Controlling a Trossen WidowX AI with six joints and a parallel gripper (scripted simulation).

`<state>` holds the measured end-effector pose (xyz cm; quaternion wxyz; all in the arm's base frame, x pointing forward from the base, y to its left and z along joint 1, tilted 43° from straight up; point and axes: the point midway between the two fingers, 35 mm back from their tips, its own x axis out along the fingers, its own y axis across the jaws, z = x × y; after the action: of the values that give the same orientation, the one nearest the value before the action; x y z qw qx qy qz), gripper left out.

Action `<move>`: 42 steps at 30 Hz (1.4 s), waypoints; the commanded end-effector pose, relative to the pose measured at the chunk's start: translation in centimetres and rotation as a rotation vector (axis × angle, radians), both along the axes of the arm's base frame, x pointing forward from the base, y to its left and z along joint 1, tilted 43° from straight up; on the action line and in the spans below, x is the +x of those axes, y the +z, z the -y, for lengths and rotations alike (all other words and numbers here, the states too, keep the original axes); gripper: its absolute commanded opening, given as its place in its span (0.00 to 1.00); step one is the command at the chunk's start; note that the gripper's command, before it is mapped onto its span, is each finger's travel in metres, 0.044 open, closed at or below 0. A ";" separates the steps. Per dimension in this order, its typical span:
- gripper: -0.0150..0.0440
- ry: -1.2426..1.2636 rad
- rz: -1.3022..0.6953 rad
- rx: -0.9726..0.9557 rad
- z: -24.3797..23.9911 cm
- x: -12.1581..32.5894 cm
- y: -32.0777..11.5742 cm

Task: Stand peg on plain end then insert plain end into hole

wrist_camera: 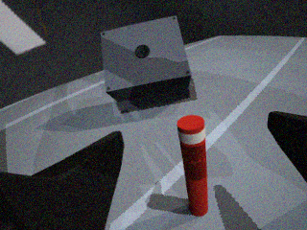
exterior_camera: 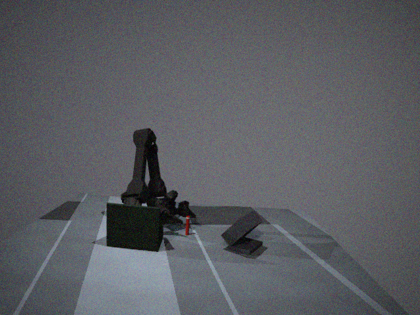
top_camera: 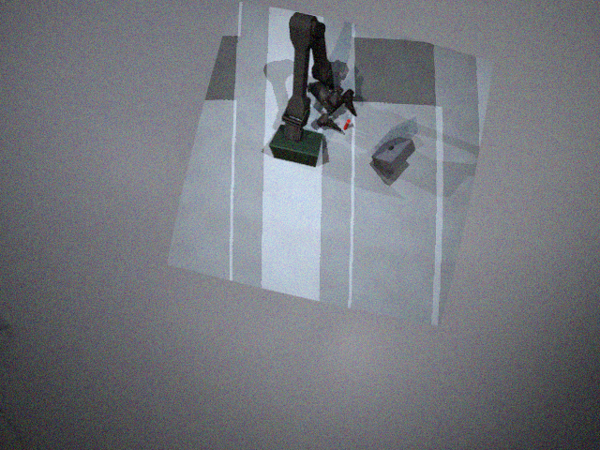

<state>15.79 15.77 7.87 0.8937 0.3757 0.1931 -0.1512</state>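
Arm (top_camera: 301,63) (exterior_camera: 138,163) rises from a dark green block (top_camera: 296,149) (exterior_camera: 134,226) at the left in the top and exterior views. Just right of that block, the gripper (top_camera: 350,124) (exterior_camera: 188,224) (wrist_camera: 195,129) reaches low over the table (top_camera: 291,217) (exterior_camera: 128,281) (wrist_camera: 249,67), its fingers spread wide and pinching nothing. Next comes the red peg (top_camera: 347,124) (exterior_camera: 187,226) (wrist_camera: 195,172), standing upright on the table on its plain end, its white band (wrist_camera: 192,138) near the top; the wrist view shows it between the fingers with space on both sides. Farther right in the top and exterior views, well apart from the peg, sits the sloped panel (top_camera: 399,147) (exterior_camera: 241,226) (wrist_camera: 165,38), its round hole (top_camera: 391,147) (wrist_camera: 142,51) unfilled.
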 end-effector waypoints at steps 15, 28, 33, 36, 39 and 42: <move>1.00 -0.003 -0.008 0.009 9.5 2.3 10.9; 1.00 0.062 -0.107 -0.066 10.1 2.1 10.6; 1.00 0.117 -0.228 -0.123 9.7 2.2 9.3; 1.00 0.155 -0.317 -0.153 9.5 2.1 8.4; 1.00 0.194 -0.405 -0.173 9.3 2.0 7.6; 1.00 0.237 -0.495 -0.184 9.1 1.9 6.7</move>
<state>17.66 6.39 14.98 0.8721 0.2336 0.4020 -0.1529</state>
